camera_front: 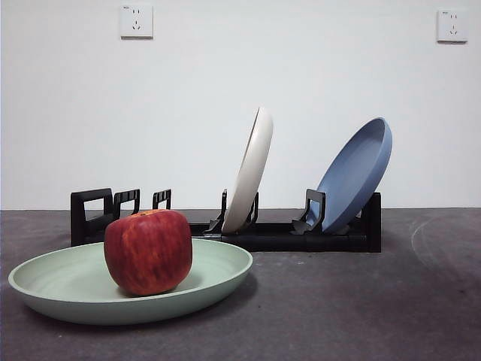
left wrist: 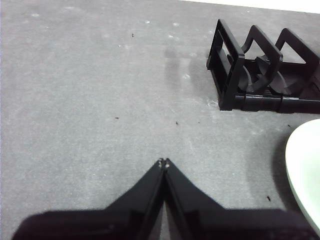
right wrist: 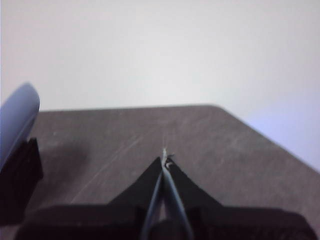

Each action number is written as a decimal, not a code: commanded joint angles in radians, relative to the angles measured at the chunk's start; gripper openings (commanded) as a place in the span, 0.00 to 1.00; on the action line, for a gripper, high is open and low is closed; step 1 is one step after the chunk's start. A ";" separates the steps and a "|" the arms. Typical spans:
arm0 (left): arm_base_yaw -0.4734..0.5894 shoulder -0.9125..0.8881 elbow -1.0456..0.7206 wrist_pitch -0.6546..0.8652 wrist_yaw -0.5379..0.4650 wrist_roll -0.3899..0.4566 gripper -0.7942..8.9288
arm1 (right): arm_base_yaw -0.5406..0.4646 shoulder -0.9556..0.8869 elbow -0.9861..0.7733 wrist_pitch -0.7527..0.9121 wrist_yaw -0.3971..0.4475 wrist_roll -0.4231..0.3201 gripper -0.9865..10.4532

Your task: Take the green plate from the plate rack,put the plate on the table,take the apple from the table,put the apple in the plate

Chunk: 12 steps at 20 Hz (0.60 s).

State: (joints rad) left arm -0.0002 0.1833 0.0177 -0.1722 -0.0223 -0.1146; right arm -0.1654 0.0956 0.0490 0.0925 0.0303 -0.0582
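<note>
Apple point(camera_front: 148, 251) on green plate point(camera_front: 218, 272); jaws closed, empty.

Red apple point(camera_front: 148, 251) sits in the green plate point(camera_front: 60, 282) lying flat on the table point(camera_front: 361, 308) before the plate rack point(camera_front: 301, 235)

We see our left gripper point(left wrist: 163, 163) over the bare table point(left wrist: 100, 90), its two black jaws pressed together to a point and holding nothing. At about two o'clock from the tips stands the plate rack's point(left wrist: 265, 70) boxy handle end; the green plate's point(left wrist: 306, 170) pale rim shows at three o'clock.
</note>
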 commanded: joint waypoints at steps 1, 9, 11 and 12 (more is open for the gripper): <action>0.003 0.000 -0.008 0.008 0.003 0.011 0.08 | 0.009 -0.047 -0.035 -0.056 0.006 0.049 0.09; 0.003 0.007 -0.008 0.007 0.003 0.011 0.08 | 0.029 -0.088 -0.034 -0.283 -0.016 0.056 0.09; 0.003 0.007 -0.008 0.008 0.003 0.011 0.08 | 0.053 -0.088 -0.034 -0.283 -0.016 0.057 0.09; 0.003 0.007 -0.008 0.008 0.003 0.011 0.08 | 0.060 -0.088 -0.034 -0.283 -0.016 0.058 0.09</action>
State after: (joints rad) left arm -0.0002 0.1898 0.0177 -0.1715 -0.0223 -0.1143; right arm -0.1059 0.0097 0.0238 -0.1944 0.0177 -0.0109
